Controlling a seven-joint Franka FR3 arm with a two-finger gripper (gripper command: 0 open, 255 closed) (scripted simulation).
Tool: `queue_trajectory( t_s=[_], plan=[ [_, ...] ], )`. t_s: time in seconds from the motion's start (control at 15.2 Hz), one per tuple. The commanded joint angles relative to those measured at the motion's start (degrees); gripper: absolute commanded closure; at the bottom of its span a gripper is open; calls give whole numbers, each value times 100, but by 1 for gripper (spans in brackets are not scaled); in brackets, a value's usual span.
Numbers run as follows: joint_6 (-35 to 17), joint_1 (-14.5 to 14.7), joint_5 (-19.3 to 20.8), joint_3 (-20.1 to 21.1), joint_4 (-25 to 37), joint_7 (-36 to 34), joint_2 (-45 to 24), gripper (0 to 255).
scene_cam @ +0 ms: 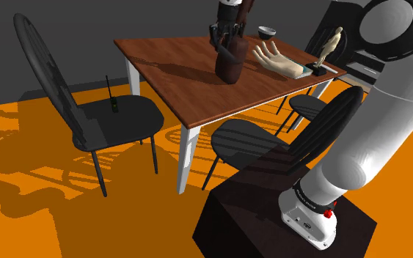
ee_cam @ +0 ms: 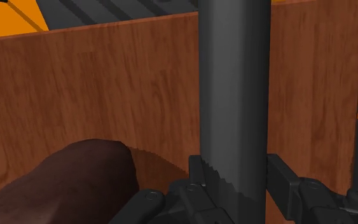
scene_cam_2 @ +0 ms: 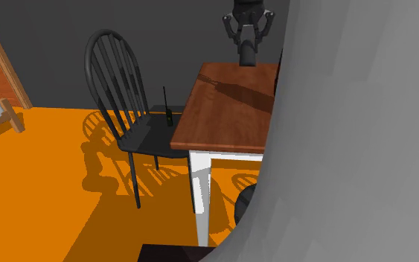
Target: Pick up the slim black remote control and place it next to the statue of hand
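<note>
arm (scene_cam: 395, 124): stretched far fwd | jaws: pointing down, clamped both sides on remote (ee_cam: 234, 83)

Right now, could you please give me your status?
Gripper shut on dark remote, above table. Hand statue to its right in shoulder view. Brown vase close beside gripper.

A brown wood table (scene_cam: 197, 88) with white legs stands on the orange floor (scene_cam: 50, 205). On it sit a dark vase (scene_cam: 230, 66), a pale hand statue (scene_cam: 278, 60), a small bowl (scene_cam: 268, 31) and what may be a little person figure (scene_cam: 330, 45).
</note>
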State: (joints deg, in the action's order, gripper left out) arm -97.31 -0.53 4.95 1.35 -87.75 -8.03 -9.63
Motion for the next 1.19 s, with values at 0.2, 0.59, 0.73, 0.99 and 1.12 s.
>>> queue_trajectory(
  t_s=[0.2,0.59,0.73,0.99,1.12],
  plan=[
    [-67,-339,-39,-239,-117,575,97,255],
    [-138,-789,-99,-565,-110,1353,79,255],
    [-147,-942,-126,-671,-47,1613,27,255],
    [-136,-1255,-195,-876,174,2135,-147,255],
    [-115,-1419,-239,-972,334,2396,-271,255]
  ],
)
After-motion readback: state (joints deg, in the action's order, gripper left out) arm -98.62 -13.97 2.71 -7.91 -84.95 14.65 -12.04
